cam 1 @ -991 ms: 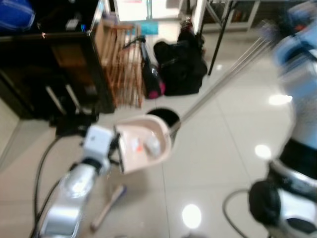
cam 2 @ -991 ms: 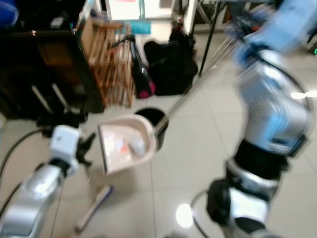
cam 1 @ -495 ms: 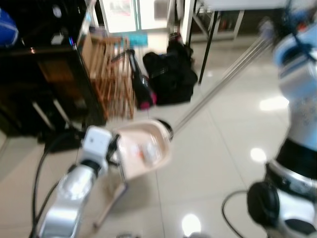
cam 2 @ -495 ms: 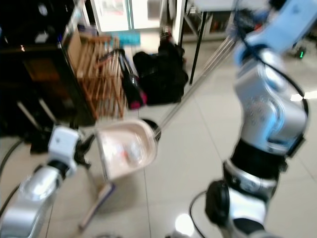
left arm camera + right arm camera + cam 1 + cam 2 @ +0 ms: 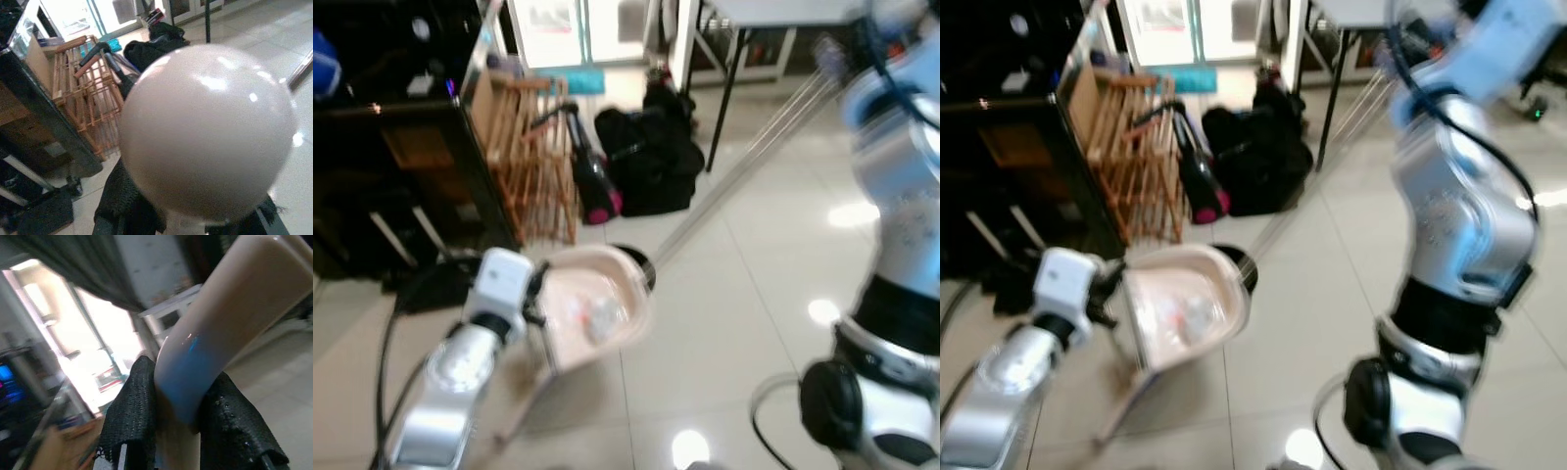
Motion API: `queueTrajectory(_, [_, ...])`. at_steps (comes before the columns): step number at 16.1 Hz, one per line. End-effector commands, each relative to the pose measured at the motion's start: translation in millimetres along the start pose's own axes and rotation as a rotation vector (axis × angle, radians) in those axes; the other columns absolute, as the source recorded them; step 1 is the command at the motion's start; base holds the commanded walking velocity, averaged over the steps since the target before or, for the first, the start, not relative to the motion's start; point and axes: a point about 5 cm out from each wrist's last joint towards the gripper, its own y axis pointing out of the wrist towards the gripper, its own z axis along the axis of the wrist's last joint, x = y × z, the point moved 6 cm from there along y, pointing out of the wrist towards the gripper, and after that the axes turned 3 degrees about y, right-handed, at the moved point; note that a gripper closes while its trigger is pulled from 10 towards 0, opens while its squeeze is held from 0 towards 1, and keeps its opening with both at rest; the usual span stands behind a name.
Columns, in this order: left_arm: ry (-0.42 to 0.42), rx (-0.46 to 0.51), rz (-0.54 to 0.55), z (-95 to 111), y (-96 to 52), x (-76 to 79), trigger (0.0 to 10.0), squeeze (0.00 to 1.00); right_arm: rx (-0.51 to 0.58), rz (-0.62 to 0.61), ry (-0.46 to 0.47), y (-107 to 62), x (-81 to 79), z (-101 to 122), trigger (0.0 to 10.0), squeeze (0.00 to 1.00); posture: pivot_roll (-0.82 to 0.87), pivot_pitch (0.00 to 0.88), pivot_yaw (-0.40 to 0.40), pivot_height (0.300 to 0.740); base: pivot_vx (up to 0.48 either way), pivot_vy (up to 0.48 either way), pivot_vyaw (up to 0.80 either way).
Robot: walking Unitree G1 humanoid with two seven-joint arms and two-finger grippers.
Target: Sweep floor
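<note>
A beige dustpan hangs tilted over the tiled floor, with pale bits of debris inside. Its long silver pole rises to the upper right. My right gripper is shut on the pole's curved beige grip. My left gripper is on the brush's handle. In the left wrist view its black fingers clasp a smooth beige rounded surface. A tan brush shows blurred on the floor below the pan.
A black round bin peeks out behind the pan. A wooden rack and a dark cabinet stand at the left. Black bags lie behind, near a black table leg. A cable trails by my left arm.
The view has shifted while I move. The dustpan now covers most of the black bin's opening. Both grippers keep their hold.
</note>
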Motion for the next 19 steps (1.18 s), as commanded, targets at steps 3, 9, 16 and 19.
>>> queueTrajectory(3, [0.016, 0.019, 0.031, 5.3, -2.2, -10.2, 10.0, 0.00, 0.045, 0.038, 0.012, -1.4, -14.3, 9.4, 10.0, 0.00, -0.01, 0.064, -0.004, 0.740, 0.372, 0.000, 0.00])
queueTrajectory(9, [0.012, 0.022, 0.030, 5.9, -1.4, -9.3, 10.0, 0.00, 0.076, -0.018, 0.023, 1.7, -2.1, 15.3, 10.0, 0.00, -0.02, 0.066, -0.001, 0.740, 0.370, 0.000, 0.00])
queueTrajectory(16, [0.013, 0.019, 0.033, 5.2, -3.6, -10.2, 10.0, 0.00, 0.077, -0.010, 0.006, 4.6, -3.7, 15.1, 10.0, 0.00, -0.01, 0.071, -0.005, 0.740, 0.372, 0.000, 0.10])
queueTrajectory(19, [0.014, 0.019, 0.031, 5.9, -3.1, -9.3, 10.0, 0.00, 0.077, -0.002, 0.020, 4.7, -7.0, 13.4, 10.0, 0.00, -0.01, 0.074, -0.003, 0.740, 0.374, 0.000, 0.53])
